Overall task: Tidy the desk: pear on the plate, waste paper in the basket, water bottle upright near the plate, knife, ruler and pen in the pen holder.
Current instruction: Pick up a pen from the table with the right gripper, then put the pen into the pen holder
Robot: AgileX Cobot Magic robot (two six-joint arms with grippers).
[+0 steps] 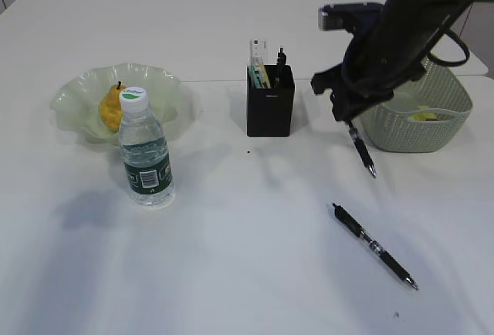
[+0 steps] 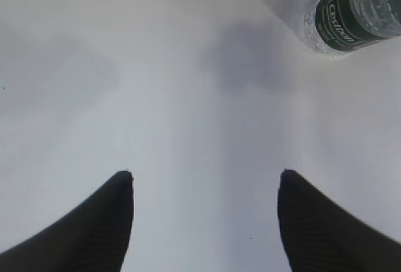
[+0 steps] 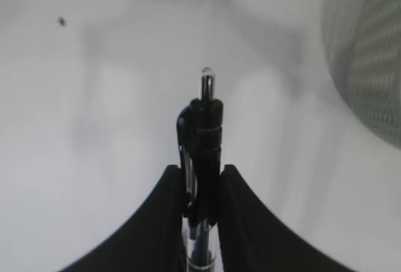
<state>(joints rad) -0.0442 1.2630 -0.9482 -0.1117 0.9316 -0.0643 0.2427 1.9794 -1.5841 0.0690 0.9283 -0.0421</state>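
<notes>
R fingers (image 3: 202, 187) pinch pen (image 1: 361, 150) above counter (image 1: 231, 273), btwn pen holder (image 1: 270, 107) & basket (image 1: 417, 119). L fingers (image 2: 203, 212) spread over bare counter nr water bottle (image 2: 354, 12). 2nd pen (image 1: 376, 246) lies front-right, open room around.

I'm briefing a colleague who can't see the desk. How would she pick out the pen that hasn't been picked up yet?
On the large white tabletop, look right of centre and nearer the camera than the sage-green perforated plastic basket. The slim black retractable pen lies flat and diagonal there. Unlike the similar black pen clamped in the right gripper above, nothing touches it.
</notes>
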